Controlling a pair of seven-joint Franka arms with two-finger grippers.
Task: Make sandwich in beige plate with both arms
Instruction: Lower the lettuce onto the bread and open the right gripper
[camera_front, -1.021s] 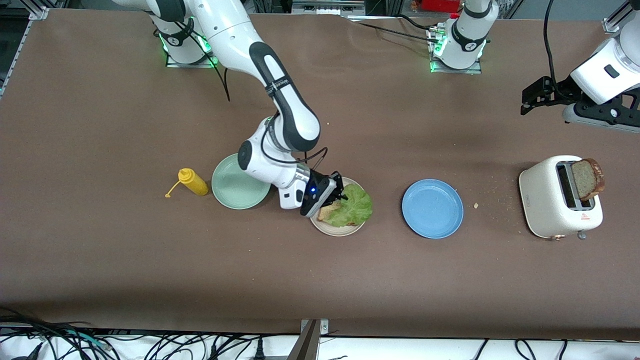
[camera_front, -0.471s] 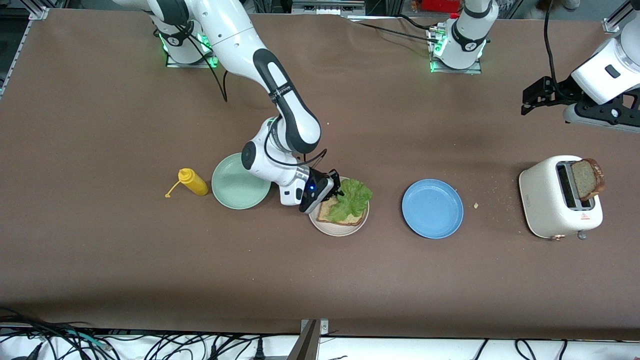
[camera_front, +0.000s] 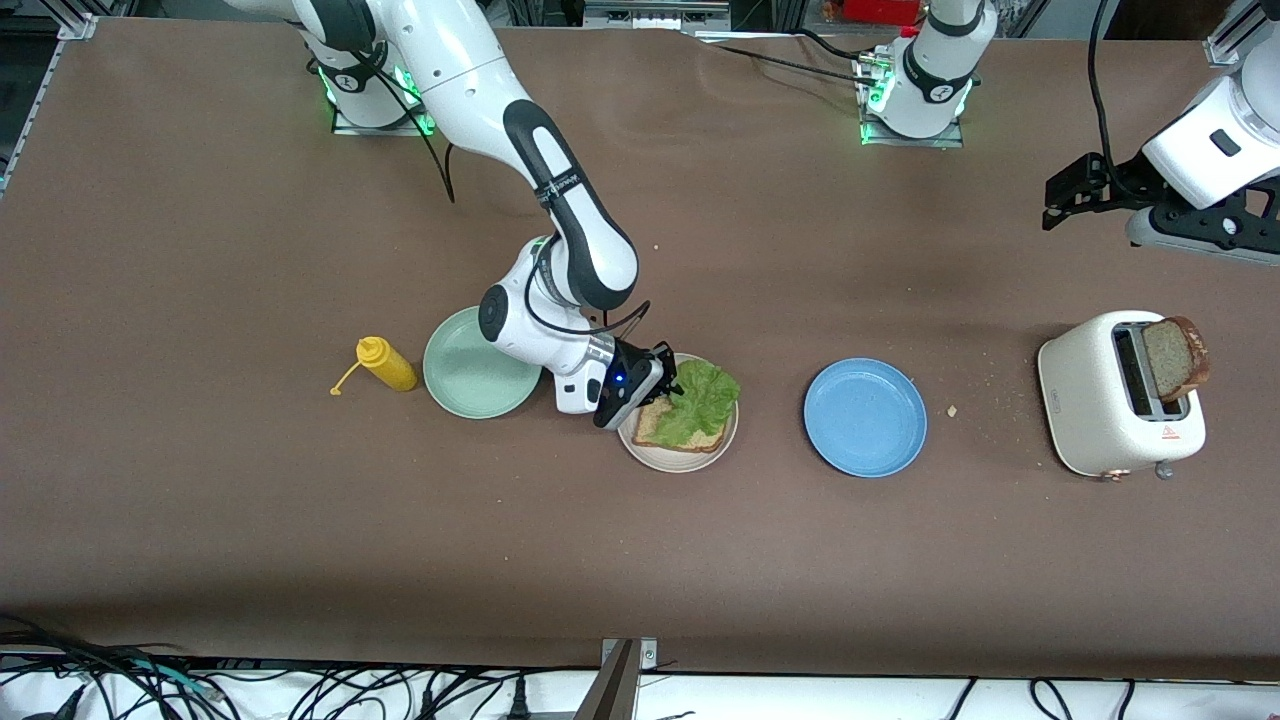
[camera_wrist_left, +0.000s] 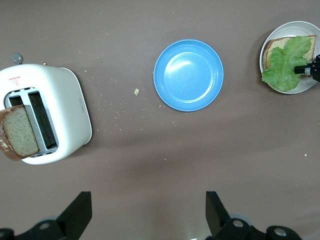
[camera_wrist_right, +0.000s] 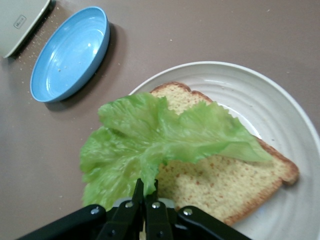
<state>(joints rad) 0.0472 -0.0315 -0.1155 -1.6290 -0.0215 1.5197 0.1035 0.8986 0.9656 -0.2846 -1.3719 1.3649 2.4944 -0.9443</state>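
Right claw (camera_front: 668, 383) pinches the lettuce leaf (camera_front: 700, 400) by its stem over the bread slice (camera_front: 672, 430) on the beige plate (camera_front: 700, 460); left claw (camera_front: 1068, 200) waits open high above bare table.

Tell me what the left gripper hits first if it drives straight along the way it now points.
Most likely bare table. The open left gripper points down at the brown tabletop, between its fingers nothing else shows; the toaster and blue plate lie off that line, though depth is uncertain.

A robotics lab is showing here. Two glossy white jointed arms (camera_front: 560, 190) are standing bolted to a brown-covered table (camera_front: 300, 520), with loose black cables (camera_front: 150, 685) trailing along its edge.
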